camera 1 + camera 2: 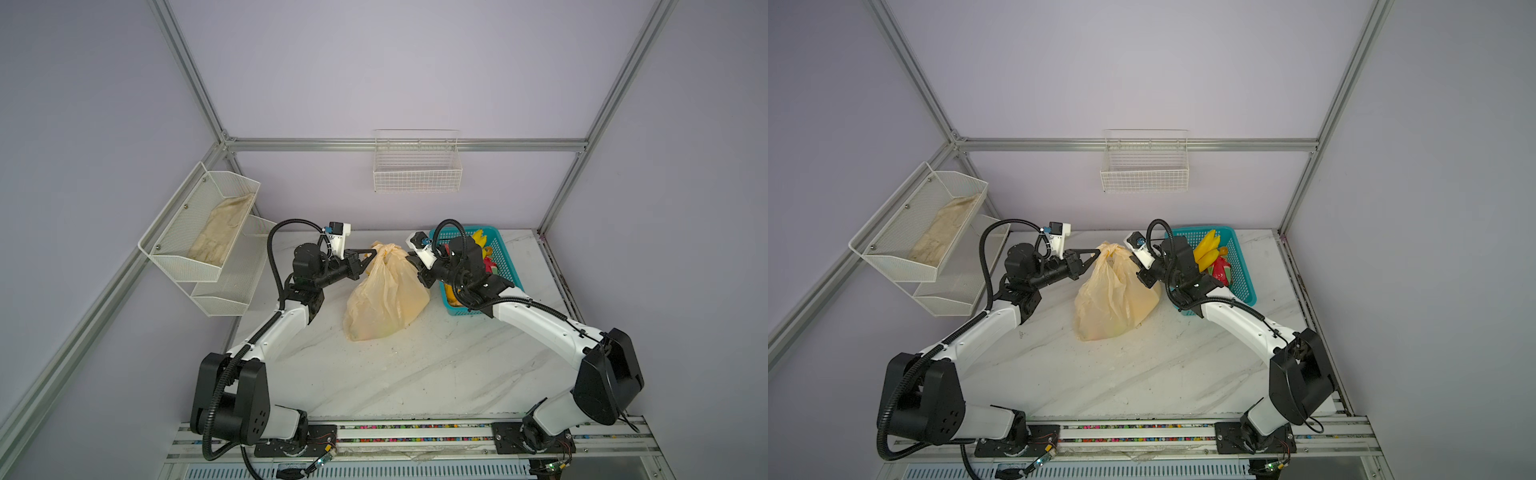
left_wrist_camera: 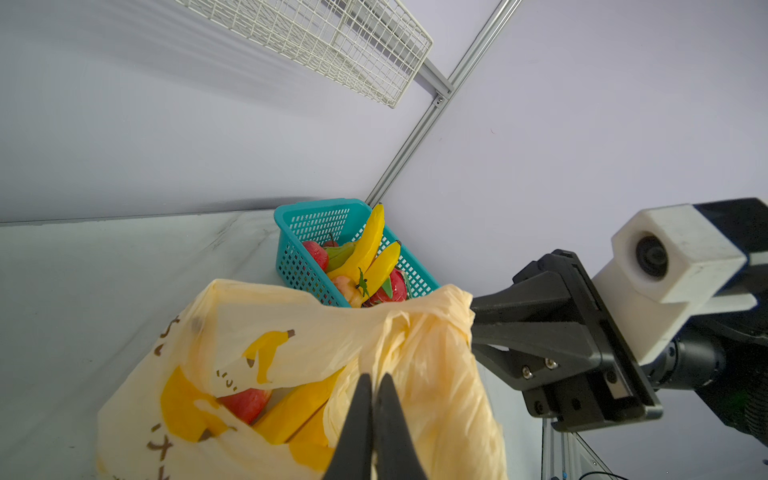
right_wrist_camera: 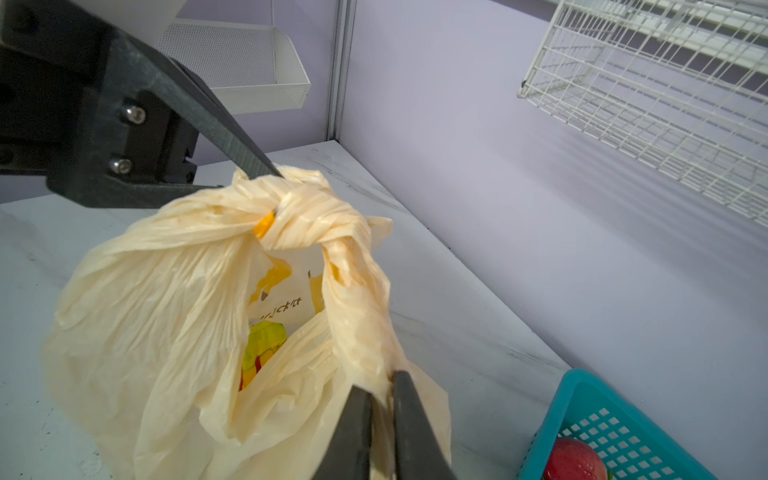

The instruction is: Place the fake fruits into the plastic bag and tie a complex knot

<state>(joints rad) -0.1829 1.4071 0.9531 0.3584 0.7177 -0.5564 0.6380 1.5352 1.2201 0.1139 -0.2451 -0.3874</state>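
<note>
A: Where is the bag?

B: The bag (image 1: 386,303) sits on the counter (image 1: 415,374), toward the back edge and about midway along it, between the two grippers. It bulges, and its top is drawn up into a knot (image 3: 307,216).

A: What about the left gripper?

B: The left gripper (image 2: 374,380) is closed tight, with a fold of the bag pinched between its fingers. In the right wrist view its tip sits right at the knot.

A: And the right one?

B: The right gripper (image 3: 382,384) is closed too. It is clamped on a twisted handle strip (image 3: 357,316) that runs down from the knot. In both top views it is at the right side of the bag, and the plastic hides part of it.

A: Any fruit in the bag?

B: Yes. A red fruit (image 2: 245,403) and a yellow banana (image 2: 291,411) show inside. A yellow-green fruit (image 3: 266,345) shows through the gap under the knot.

A: And the rest?

B: It is in the teal basket (image 2: 291,257) at the back right corner of the counter, near the bag. A banana bunch (image 2: 365,249) sticks up over red pieces.
</note>
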